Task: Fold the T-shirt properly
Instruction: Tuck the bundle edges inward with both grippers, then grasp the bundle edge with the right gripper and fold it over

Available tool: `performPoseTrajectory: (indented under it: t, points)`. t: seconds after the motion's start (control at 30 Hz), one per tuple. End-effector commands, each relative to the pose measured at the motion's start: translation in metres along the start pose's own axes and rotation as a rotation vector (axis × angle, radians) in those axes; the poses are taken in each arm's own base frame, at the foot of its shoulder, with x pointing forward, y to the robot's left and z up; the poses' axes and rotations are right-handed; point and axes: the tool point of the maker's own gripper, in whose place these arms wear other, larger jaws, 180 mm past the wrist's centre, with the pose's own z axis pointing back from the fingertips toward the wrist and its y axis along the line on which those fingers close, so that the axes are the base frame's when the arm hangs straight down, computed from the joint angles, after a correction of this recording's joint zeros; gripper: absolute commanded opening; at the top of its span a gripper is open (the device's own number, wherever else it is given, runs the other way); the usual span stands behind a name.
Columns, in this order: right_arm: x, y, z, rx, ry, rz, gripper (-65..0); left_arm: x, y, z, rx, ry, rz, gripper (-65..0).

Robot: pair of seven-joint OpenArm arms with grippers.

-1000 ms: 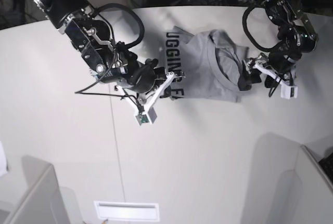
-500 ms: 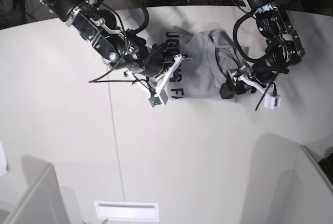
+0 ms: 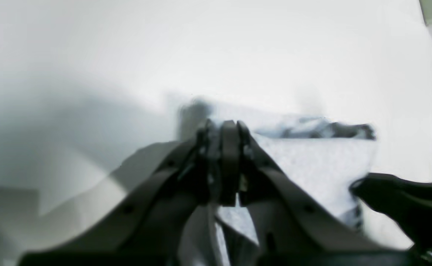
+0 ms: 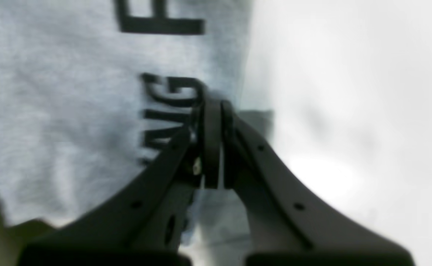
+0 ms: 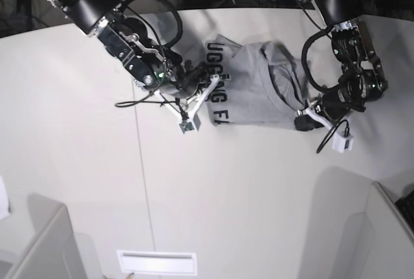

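L gripper [image 3: 221, 129] jaws pinched on T-shirt [image 5: 259, 91] corner at its edge. R gripper [image 4: 212, 111] clamped on the lettered edge by the black print. Shirt lies part-folded, flat on white table [image 5: 226, 195], between both arms.

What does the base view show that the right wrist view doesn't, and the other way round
Only the base view shows the whole layout: both arms, the left gripper at the T-shirt's corner, the bunched folds near the collar, and the bare white table. Only the right wrist view shows the right gripper close up, its jaws shut on the shirt's edge beside the black lettering. Both show the grey T-shirt, its block letters, and the right gripper at the lettered side.
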Motion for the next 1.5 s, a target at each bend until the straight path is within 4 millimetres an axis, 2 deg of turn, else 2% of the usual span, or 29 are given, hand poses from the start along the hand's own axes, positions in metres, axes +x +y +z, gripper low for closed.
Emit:
performPoseTrajectory:
  t: [0.0, 0.13, 0.23, 0.33, 0.4, 0.47, 0.53, 0.57, 0.67, 0.8, 0.9, 0.93, 1.0, 1.17, 1.23, 1.3, 1.4, 1.47]
  points:
    - [0.016, -0.001, 0.003, -0.004, -0.044, 0.009, -65.0, 0.024, -0.003, 0.002, -0.004, -0.05, -0.016, -65.0]
    - [0.018, -0.005, 0.001, -0.014, -0.054, 0.009, -65.0, 0.034, -0.015, -0.004, -0.02, -0.032, -0.064, -65.0]
    - [0.024, -0.012, -0.002, -0.034, -0.068, 0.009, -65.0, 0.05, -0.02, -0.014, -0.037, -0.009, -0.062, -65.0]
    - [0.024, -0.019, -0.003, -0.05, -0.064, 0.012, -65.0, 0.048, -0.021, -0.03, -0.052, 0.052, -0.045, -65.0]
    - [0.024, -0.016, -0.003, -0.042, -0.063, 0.01, -65.0, 0.047, -0.014, -0.031, -0.032, 0.085, -0.066, -65.0]
    - [0.02, -0.011, -0.002, -0.031, -0.059, 0.009, -65.0, 0.046, -0.015, -0.031, -0.027, 0.093, -0.089, -65.0]
    - [0.022, -0.01, -0.001, -0.027, -0.064, 0.009, -65.0, 0.054, -0.011, -0.027, -0.015, 0.082, -0.098, -65.0]
    - [0.026, -0.008, 0.003, -0.02, -0.08, 0.013, -65.0, 0.059, -0.012, -0.024, -0.016, 0.07, -0.104, -63.7]
    - [0.041, 0.007, 0.022, 0.028, -0.142, 0.037, -65.0, 0.081, -0.015, -0.011, -0.006, 0.009, -0.142, -46.6]
    - [0.052, 0.037, 0.049, 0.116, -0.218, 0.051, -65.0, 0.107, 0.026, 0.039, 0.08, -0.145, -0.074, -19.7]
    - [0.057, 0.055, 0.066, 0.171, -0.258, 0.063, -65.0, 0.115, 0.071, 0.091, 0.185, -0.27, 0.009, -8.1]
    - [0.058, 0.065, 0.069, 0.196, -0.261, 0.063, -65.0, 0.115, 0.084, 0.107, 0.22, -0.298, 0.027, -6.6]
    - [0.048, 0.092, 0.072, 0.256, -0.209, 0.079, -65.0, 0.109, 0.11, 0.136, 0.297, -0.317, 0.04, -6.4]
    - [0.016, 0.159, 0.075, 0.392, -0.077, 0.17, -64.2, 0.055, 0.173, 0.22, 0.509, -0.316, 0.072, -6.4]
    - [0.01, 0.179, 0.073, 0.418, -0.043, 0.217, -53.9, 0.031, 0.193, 0.252, 0.588, -0.301, 0.07, -6.4]
    - [0.009, 0.187, 0.064, 0.407, -0.021, 0.268, -48.6, 0.024, 0.199, 0.271, 0.625, -0.31, 0.063, -6.6]
    - [-0.003, 0.198, 0.045, 0.383, 0.036, 0.322, -47.7, 0.0, 0.213, 0.303, 0.709, -0.291, 0.098, -6.6]
    - [-0.003, 0.208, 0.033, 0.367, 0.053, 0.358, -47.6, -0.01, 0.216, 0.315, 0.744, -0.273, 0.099, -6.6]
